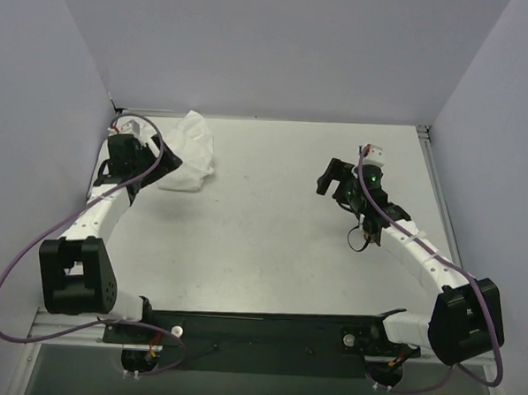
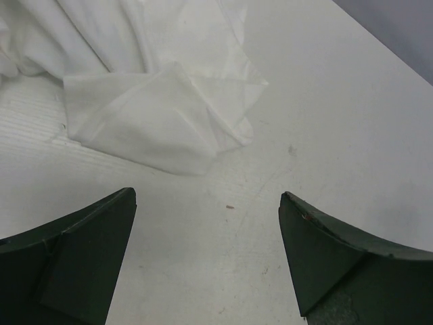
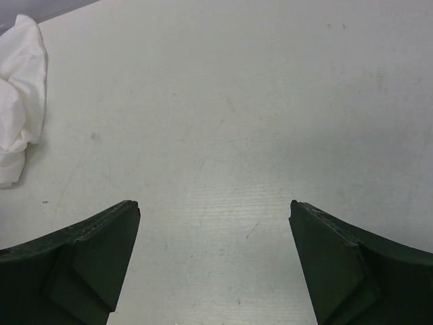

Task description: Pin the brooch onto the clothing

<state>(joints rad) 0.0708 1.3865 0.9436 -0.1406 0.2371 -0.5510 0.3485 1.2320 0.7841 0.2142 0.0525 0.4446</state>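
Note:
The clothing is a crumpled white T-shirt (image 1: 188,151) heaped at the table's far left; its blue print is hidden in the folds. It also shows in the left wrist view (image 2: 155,115) and at the left edge of the right wrist view (image 3: 19,95). The brooch is partly in view under my right wrist in the top external view. My left gripper (image 1: 166,164) is open and empty just in front of a folded corner of the shirt, its jaws wide apart (image 2: 208,203) over bare table. My right gripper (image 1: 329,176) is open and empty (image 3: 214,210) over bare table at the right, pointing towards the shirt.
Grey walls close off the table at the left, back and right. The table's right edge rail (image 1: 435,180) runs beside the right arm. Purple cables (image 1: 31,247) loop off both arms. A black bar (image 1: 266,330) joins the arm bases at the near edge.

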